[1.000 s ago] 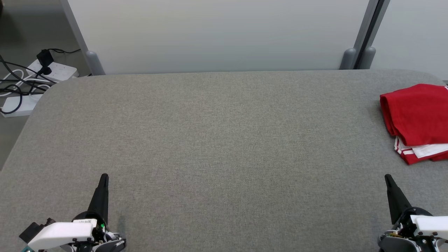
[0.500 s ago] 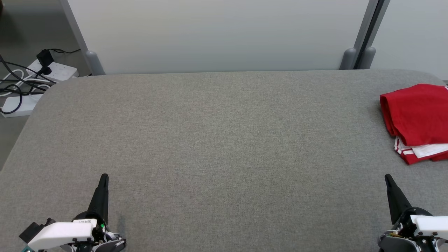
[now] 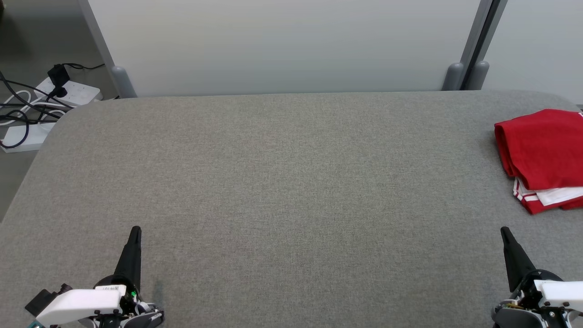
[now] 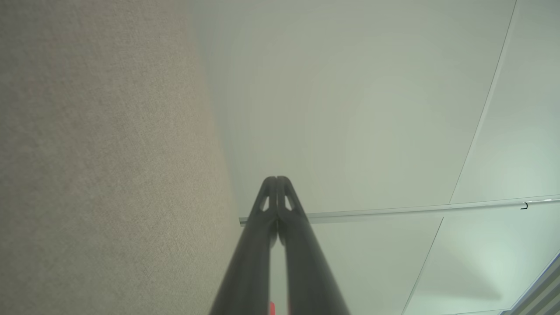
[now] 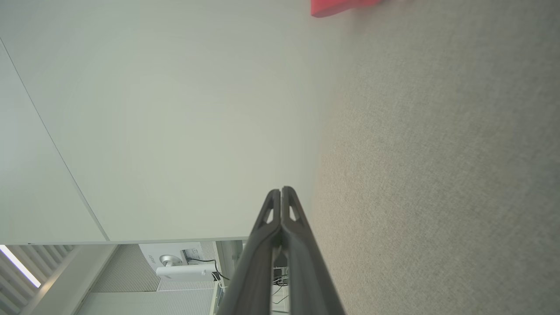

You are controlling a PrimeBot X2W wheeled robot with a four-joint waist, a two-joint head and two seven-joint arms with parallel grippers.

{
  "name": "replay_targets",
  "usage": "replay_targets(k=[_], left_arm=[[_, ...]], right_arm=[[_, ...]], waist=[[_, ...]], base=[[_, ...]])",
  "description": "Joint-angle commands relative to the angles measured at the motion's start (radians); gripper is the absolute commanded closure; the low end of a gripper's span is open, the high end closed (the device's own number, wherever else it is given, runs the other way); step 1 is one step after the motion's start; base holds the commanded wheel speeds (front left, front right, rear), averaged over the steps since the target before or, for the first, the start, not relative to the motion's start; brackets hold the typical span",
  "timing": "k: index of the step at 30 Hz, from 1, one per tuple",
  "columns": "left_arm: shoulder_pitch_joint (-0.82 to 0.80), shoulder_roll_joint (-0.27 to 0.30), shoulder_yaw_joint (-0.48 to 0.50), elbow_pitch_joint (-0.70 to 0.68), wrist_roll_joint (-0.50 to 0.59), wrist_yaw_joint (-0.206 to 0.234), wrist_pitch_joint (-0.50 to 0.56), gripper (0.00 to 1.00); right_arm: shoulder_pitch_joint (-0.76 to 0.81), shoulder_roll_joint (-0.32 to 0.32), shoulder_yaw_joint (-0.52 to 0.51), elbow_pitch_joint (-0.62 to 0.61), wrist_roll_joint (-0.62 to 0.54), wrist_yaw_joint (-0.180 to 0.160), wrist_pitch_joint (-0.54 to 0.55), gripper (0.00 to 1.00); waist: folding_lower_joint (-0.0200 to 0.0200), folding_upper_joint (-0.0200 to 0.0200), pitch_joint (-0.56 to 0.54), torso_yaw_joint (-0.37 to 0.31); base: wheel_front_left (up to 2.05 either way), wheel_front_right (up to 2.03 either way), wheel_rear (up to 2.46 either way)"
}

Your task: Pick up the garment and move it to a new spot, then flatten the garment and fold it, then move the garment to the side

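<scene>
The folded red garment [image 3: 542, 155] lies at about 3 o'clock on the grey fabric table [image 3: 291, 182]. The head view's edge cuts off its far side, so its full outline and long axis cannot be told. What shows is a rounded fold facing 9 o'clock, with a white-and-red striped layer poking out from under it toward 6 o'clock. In the right wrist view only a red sliver of it shows at 12 o'clock. No print or logo can be made out on the cloth. The left gripper [image 3: 135, 232] sits at 7 o'clock above the table, its two dark fingers pressed together, holding nothing. A small white tag [image 3: 110, 288] on its body carries marks too small to read. The right gripper [image 3: 504, 233] sits at 5 o'clock, likewise closed and empty, well apart from the garment, its body partly cropped by the frame. At 10 o'clock, off the table, white power strips [image 3: 68, 93] with dark cables lie on the floor, partly cut off.
</scene>
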Motion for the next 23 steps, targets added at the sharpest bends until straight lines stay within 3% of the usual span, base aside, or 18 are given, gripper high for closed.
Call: replay_targets(k=[1,23], left_arm=[[-0.054,0.008,0.033,-0.024,-0.004,-0.008,0.006,1.0],[-0.054,0.008,0.033,-0.024,-0.005,-0.008,0.006,1.0]], right_arm=[[-0.045,-0.011,0.015,-0.027,0.011,0.005,0.008,1.0],[-0.045,-0.011,0.015,-0.027,0.011,0.005,0.008,1.0]], waist=[[0.0,-0.0001,0.0,0.0],[0.0,-0.0001,0.0,0.0]], base=[[0.0,0.0,0.0],[0.0,0.0,0.0]])
